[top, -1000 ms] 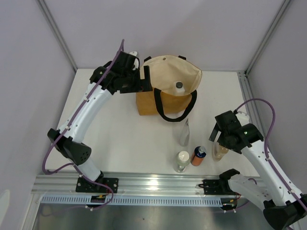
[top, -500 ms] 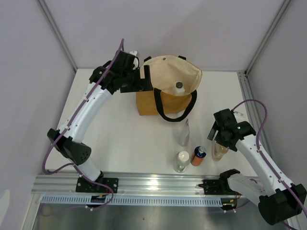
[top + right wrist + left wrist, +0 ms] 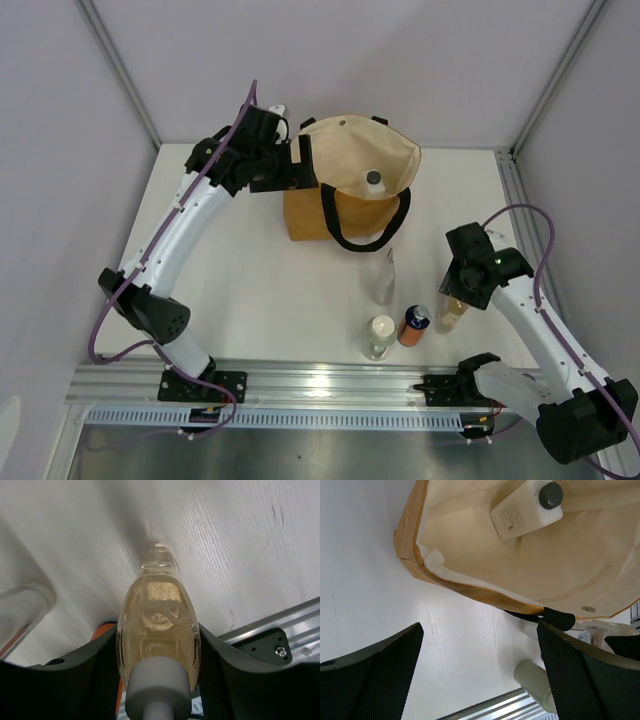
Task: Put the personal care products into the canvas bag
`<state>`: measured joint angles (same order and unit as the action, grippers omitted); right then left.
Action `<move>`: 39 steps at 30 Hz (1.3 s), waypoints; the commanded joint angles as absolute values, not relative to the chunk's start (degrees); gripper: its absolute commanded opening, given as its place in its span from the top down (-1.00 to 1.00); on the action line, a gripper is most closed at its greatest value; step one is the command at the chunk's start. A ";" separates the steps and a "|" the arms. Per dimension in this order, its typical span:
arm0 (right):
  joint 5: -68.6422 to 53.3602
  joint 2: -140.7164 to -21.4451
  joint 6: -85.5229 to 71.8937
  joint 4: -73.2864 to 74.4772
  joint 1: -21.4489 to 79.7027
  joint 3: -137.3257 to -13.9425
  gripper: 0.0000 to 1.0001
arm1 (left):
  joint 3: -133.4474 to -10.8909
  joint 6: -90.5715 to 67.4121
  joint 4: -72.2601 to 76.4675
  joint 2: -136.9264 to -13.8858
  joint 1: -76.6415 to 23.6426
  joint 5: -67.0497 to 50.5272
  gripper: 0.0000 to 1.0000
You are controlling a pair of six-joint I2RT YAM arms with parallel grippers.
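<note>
The mustard-tan canvas bag (image 3: 345, 215) stands open at the table's far middle, cream inside. A small grey-capped bottle (image 3: 373, 183) lies inside it, also in the left wrist view (image 3: 527, 510). My left gripper (image 3: 300, 170) is open at the bag's left rim (image 3: 407, 545), jaws wide apart (image 3: 480, 630) over bare table. The slim clear bottle (image 3: 385, 278), the clear white-capped bottle (image 3: 379, 337) and the orange dark-capped bottle (image 3: 413, 325) stand near the front edge. My right gripper (image 3: 462, 295) is shut on the rounded yellowish bottle (image 3: 159, 625), which stands on the table (image 3: 451, 315).
The metal rail (image 3: 320, 385) runs along the near table edge, close to the standing bottles. The orange bottle (image 3: 102, 628) sits just left of my right gripper's finger. Grey walls enclose the table on the left, back and right.
My right gripper has come down and left onto the yellowish bottle, and its fingers now flank and touch it. The left arm and the bag have not moved.
</note>
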<state>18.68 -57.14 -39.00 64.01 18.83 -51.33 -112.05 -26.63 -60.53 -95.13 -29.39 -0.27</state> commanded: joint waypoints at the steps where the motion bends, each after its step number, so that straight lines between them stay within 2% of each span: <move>1: 22.23 -57.91 -36.75 62.84 18.55 -61.24 1.00 | -112.59 -25.58 -59.41 -94.13 -28.92 -0.35 -0.99; 8: 25.83 -66.79 -27.87 63.54 18.55 -82.41 1.00 | -112.41 -25.58 -59.50 -94.04 -28.92 -0.26 -0.98; 12: 27.42 -73.28 -24.97 66.26 18.46 -97.79 1.00 | -112.76 -25.49 -59.41 -94.22 -28.83 -0.26 -0.97; 13: 27.68 -74.43 -24.44 66.70 18.54 -104.78 1.00 | -112.76 -25.31 -59.41 -94.31 -28.92 -0.26 -0.97; 15: 28.39 -76.80 -22.86 68.72 18.54 -112.55 1.00 | -112.76 -24.87 -59.41 -94.66 -28.92 -0.26 -0.92; 16: 28.30 -79.43 -22.07 69.34 18.54 -120.42 1.00 | -112.68 -24.70 -59.41 -94.66 -28.92 -0.26 -0.91; 20: 21.65 -84.63 -18.02 67.96 18.72 -135.75 1.00 | -112.06 -23.82 -59.33 -95.27 -28.92 -0.26 -0.72; 23: 13.92 -84.99 -16.00 59.89 20.29 -136.58 1.00 | -112.06 -23.73 -59.06 -95.45 -28.83 -0.26 -0.71; 25: 13.36 -85.60 -15.04 57.23 22.49 -136.67 1.00 | -112.85 -23.73 -58.89 -95.80 -28.92 -0.26 -0.86; 30: 15.03 -88.41 -13.27 47.91 30.83 -135.27 1.00 | -115.66 -24.78 -58.45 -96.59 -28.92 -0.26 -0.98; 39: 16.08 -94.03 -8.44 31.65 33.49 -124.28 1.00 | -119.18 -26.89 -58.19 -100.55 -28.65 -0.26 -0.98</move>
